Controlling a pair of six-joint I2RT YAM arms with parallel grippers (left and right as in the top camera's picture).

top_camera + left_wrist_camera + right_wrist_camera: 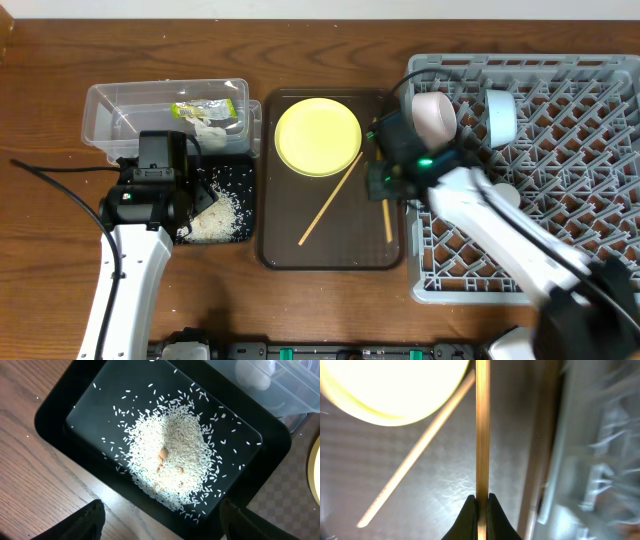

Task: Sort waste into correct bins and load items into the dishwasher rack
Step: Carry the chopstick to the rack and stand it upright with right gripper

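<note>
- The right wrist view alone shows the grip. The right jaws are pressed together on the held chopstick [481, 435], and the dark fingertips [468, 516] meet around it at the bottom edge. From overhead, the arm covers that pinch.
- The held chopstick's long axis runs straight out ahead of the right jaws and is cut off at the top of the wrist view. Overhead, only a short length shows, pointing away from the jaws toward the brown serving tray's [330, 255] near edge. I cannot tell whether it is lifted or touching the tray.
- The loose chopstick [330, 200] lies on that tray to the left of the right jaws. It slants, with its far end at the rim of the yellow plate [318, 137].
- The left wrist view shows the left jaws spread, with nothing between the fingers [82, 522]. Just ahead of them is the black tray [50, 425], holding a heap of rice [170, 455]. A few tan bits in the heap are too small to identify.
- Only the overhead view shows the whole clear tub [110, 110] beyond the left jaws. It holds the snack wrapper [205, 108] and the tissue [212, 127].
- The dishwasher rack [560, 200] stands on the desk to the right of the right jaws. A pinkish vessel [433, 115] and the white bowl [500, 115] sit in its far part. In the right wrist view the rack is only a grey blur.
</note>
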